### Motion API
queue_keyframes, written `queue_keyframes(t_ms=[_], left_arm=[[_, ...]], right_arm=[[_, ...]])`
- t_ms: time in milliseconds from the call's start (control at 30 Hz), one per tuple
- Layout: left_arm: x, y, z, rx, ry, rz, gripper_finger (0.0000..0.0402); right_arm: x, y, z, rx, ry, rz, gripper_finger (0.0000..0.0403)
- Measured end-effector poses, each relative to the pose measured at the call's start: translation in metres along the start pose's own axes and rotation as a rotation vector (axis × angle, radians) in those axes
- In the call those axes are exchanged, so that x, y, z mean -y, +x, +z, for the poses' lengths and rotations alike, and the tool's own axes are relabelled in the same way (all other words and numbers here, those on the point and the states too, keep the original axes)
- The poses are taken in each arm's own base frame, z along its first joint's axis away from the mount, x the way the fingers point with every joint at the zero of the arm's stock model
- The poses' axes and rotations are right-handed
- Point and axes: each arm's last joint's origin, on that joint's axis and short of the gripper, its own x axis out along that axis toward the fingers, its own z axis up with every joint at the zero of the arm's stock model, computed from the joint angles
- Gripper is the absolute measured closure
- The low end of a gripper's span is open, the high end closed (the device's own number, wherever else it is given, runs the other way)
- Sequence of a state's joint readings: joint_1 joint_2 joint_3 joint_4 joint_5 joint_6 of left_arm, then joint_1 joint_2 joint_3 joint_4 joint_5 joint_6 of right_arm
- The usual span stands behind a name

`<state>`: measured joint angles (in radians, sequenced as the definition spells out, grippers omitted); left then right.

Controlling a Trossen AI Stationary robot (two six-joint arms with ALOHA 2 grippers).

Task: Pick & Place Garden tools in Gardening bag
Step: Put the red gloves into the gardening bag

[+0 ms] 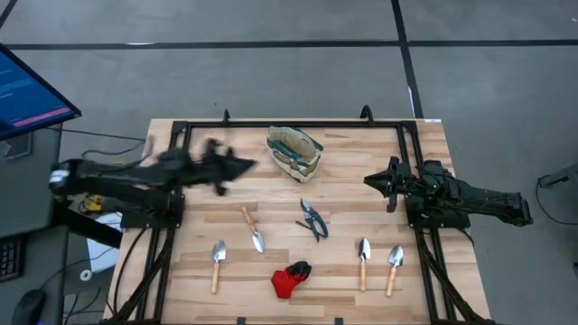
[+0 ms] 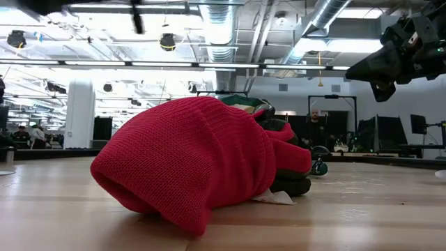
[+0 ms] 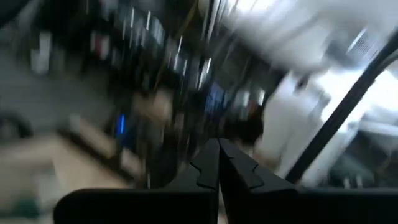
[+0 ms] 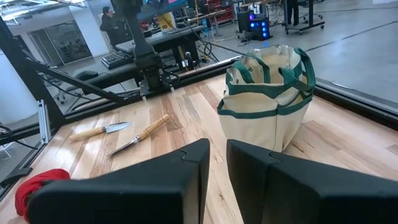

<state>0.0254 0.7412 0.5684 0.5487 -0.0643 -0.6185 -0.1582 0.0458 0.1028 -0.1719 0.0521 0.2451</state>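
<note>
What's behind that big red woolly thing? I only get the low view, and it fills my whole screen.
Observer: That's the glove. From above, pruning shears lie flat on the table behind it, roughly halfway to the gardening bag.
Operator: Any other tools out there?
Observer: Yes, four trowels lie on the table, two on either side of the glove.
Operator: Is that dark arm at my top right carrying something?
Observer: No. That is the right gripper. Its own camera shows the fingers slightly apart with nothing between them, facing the bag.
</note>
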Motion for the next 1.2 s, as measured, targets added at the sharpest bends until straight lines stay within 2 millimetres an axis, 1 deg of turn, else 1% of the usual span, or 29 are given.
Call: queue_keyframes(t_ms=[67,133,233,300,367,500,600,700,767,833,900,967,1100,1200], left_arm=[[-0.002,0.024,-0.009,-0.186,-0.073,0.042,0.0399],[0.001,0.044,-0.013,-0.347,-0.156,0.054,0.0399],[0.004,0.064,-0.023,-0.566,-0.275,0.061,0.0399],[0.004,0.073,-0.033,-0.649,-0.311,0.052,0.0399],[0.006,0.078,-0.035,-0.665,-0.318,0.043,0.0399],[0.015,0.084,-0.035,-0.652,-0.363,-0.032,0.0399],[0.018,0.088,-0.031,-0.582,-0.305,-0.091,0.0399],[0.014,0.092,-0.026,-0.501,-0.31,-0.045,0.0399],[0.011,0.093,-0.023,-0.477,-0.369,-0.022,0.0398],[0.014,0.093,-0.019,-0.455,-0.402,-0.035,0.0396],[0.025,0.096,-0.011,-0.416,-0.412,-0.047,0.039],[0.038,0.101,0.003,-0.344,-0.386,-0.07,0.0381],[0.065,0.109,0.033,-0.228,-0.243,-0.154,0.0355],[0.081,0.112,0.047,-0.185,-0.143,-0.218,0.0328]], right_arm=[[0.0,0.0,0.0,0.0,0.0,0.001,0.0352],[0.0,0.0,0.0,0.0,0.0,0.001,0.0352],[0.0,0.0,0.0,-0.004,0.0,0.001,0.0352],[0.0,0.0,0.0,-0.003,0.0,0.002,0.0352],[0.0,0.0,0.0,-0.004,0.0,0.002,0.0352],[0.0,0.0,0.0,-0.003,0.0,0.002,0.0352],[0.0,0.0,0.0,-0.004,0.0,0.002,0.0352],[0.0,0.0,-0.001,-0.007,0.0,0.002,0.0352],[0.0,0.0,-0.001,-0.009,-0.001,0.001,0.0352],[0.0,0.0,-0.001,-0.009,-0.001,0.001,0.0352],[0.0,0.0,-0.001,-0.01,-0.001,0.001,0.0352],[0.0,0.0,-0.001,-0.01,0.0,0.001,0.0352],[0.0,0.0,-0.001,-0.01,0.0,0.001,0.0352],[0.0,0.0,-0.001,-0.011,0.0,0.001,0.0352]])
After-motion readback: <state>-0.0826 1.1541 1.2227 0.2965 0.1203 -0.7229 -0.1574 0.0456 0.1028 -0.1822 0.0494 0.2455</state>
